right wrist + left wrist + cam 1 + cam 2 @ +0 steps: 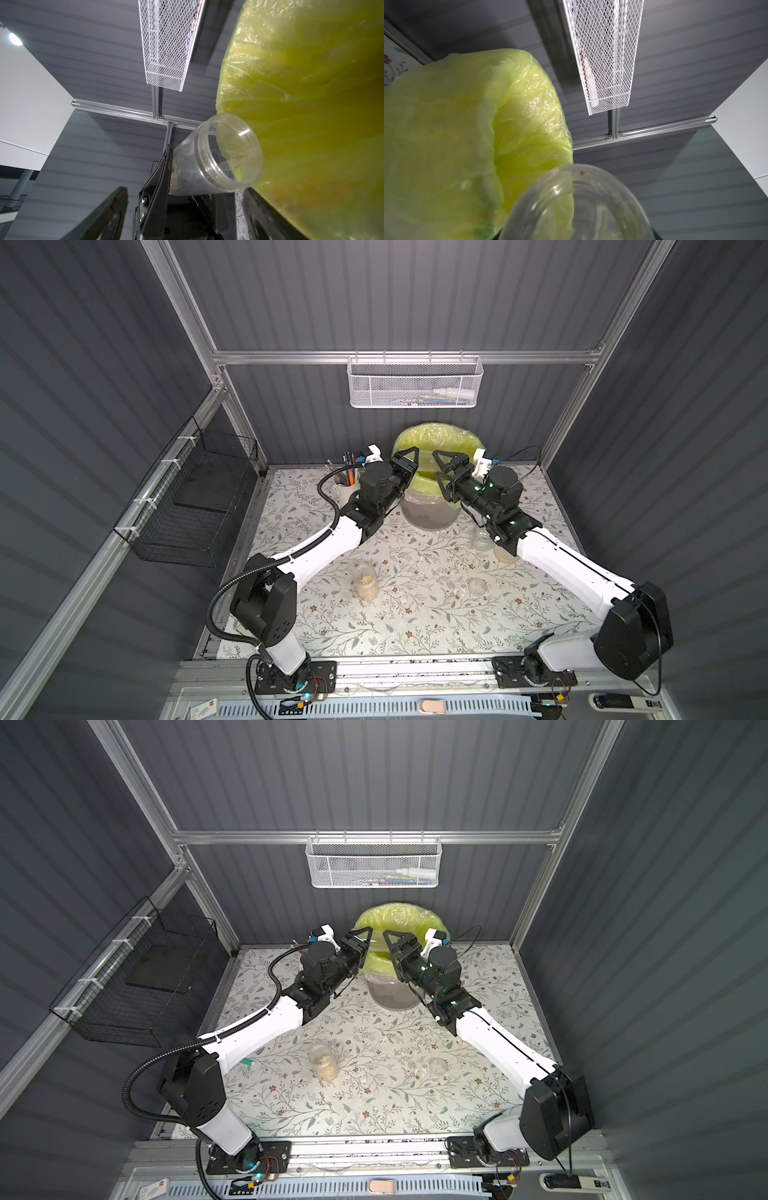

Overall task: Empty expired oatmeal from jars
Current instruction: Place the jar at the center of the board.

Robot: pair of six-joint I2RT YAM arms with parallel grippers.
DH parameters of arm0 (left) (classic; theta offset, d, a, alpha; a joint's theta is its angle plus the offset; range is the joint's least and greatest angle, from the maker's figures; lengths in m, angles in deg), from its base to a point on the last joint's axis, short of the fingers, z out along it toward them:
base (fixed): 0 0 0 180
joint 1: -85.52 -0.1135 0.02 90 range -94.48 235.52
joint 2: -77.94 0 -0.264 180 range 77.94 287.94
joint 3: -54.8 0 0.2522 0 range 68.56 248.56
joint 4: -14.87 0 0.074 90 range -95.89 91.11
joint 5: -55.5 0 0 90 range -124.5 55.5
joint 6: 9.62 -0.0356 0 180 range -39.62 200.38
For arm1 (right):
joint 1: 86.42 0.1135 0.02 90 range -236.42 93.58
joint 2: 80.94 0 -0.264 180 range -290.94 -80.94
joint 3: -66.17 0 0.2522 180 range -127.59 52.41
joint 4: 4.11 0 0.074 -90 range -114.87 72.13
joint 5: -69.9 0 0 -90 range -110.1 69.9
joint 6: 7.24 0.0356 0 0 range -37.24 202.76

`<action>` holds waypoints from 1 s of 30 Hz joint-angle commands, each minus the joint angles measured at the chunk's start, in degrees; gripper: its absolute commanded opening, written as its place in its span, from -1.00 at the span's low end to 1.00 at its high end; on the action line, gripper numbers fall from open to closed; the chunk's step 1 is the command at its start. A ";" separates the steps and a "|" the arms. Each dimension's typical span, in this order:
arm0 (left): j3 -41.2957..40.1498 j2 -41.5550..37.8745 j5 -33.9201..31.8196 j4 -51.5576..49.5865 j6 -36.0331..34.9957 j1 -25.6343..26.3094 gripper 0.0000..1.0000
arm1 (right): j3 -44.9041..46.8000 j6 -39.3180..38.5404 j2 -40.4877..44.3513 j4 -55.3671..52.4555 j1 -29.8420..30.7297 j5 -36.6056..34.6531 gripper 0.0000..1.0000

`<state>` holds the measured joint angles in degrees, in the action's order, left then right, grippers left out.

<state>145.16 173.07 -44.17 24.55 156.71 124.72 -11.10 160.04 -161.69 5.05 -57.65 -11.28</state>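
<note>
Evidently, the left gripper (410,459) pinched a clear jar (218,158), its mouth toward the green-bagged bin (457,435) at 3 o'clock; the right gripper (443,472) was spread; a second jar (365,581) holding oatmeal (367,592) stood at the left gripper's 6 o'clock, well apart.

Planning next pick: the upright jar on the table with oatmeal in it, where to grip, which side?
Grip the jar across its glass wall at mid-height, coming in level from the robot's left. It stands upright and round with oatmeal inside, nearer the left arm, so a side pinch should keep it from spilling.
</note>
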 commanded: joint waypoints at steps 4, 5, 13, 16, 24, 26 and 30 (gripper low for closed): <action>-1.20 -4.39 -1.89 2.81 2.37 0.79 -0.33 | -3.22 0.67 -2.91 1.52 1.83 -1.87 0.72; -1.37 -4.74 -2.02 2.82 2.55 0.79 -0.33 | -3.33 0.77 -3.01 1.51 2.05 -2.19 0.72; -2.98 -6.57 -2.15 1.57 4.55 1.23 -0.33 | -4.30 0.17 -3.14 2.50 3.21 -3.67 0.72; -3.59 -7.13 -2.49 1.88 4.81 1.80 -0.34 | -5.48 0.16 -3.71 1.89 3.49 -3.44 0.71; -5.82 -7.33 -4.33 3.83 6.09 3.60 -0.34 | -6.70 -0.11 -4.49 2.64 4.05 -3.73 0.68; -6.04 -7.33 -4.42 4.07 6.27 3.68 -0.34 | -6.05 0.39 -4.64 3.61 4.31 -4.12 0.67; -6.45 -7.63 -4.72 3.85 6.38 4.04 -0.34 | -4.83 0.72 -4.68 5.85 4.36 -5.02 0.63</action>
<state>139.72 166.95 -47.86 27.66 162.64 128.30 -15.86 160.78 -166.41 7.41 -53.69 -15.44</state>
